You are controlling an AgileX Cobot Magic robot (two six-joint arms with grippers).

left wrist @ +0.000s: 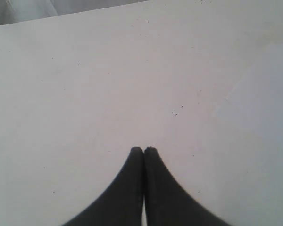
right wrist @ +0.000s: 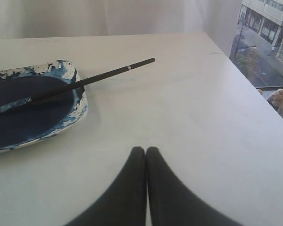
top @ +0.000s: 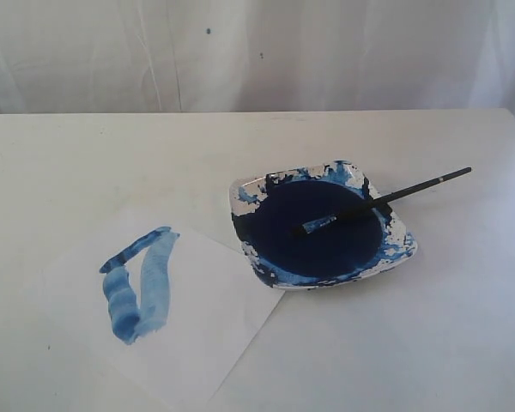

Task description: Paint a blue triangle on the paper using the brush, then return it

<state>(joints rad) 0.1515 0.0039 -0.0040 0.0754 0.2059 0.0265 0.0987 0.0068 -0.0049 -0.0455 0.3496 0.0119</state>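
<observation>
The brush (top: 386, 198) lies across the paint dish (top: 399, 257), its bristles over the dark blue pool and its black handle sticking out past the far right rim; the right wrist view also shows the brush (right wrist: 92, 81) on the dish (right wrist: 80, 110). A streaky blue triangle (top: 140, 281) is painted on the white paper (top: 206, 343) at the front left. Neither arm shows in the exterior view. My left gripper (left wrist: 143, 149) is shut and empty over bare table beside the paper's edge (left wrist: 259, 122). My right gripper (right wrist: 145, 149) is shut and empty, well short of the dish.
A white curtain hangs behind the table's far edge (top: 257, 112). The right wrist view shows the table's right edge (right wrist: 254, 77) with a window and street beyond.
</observation>
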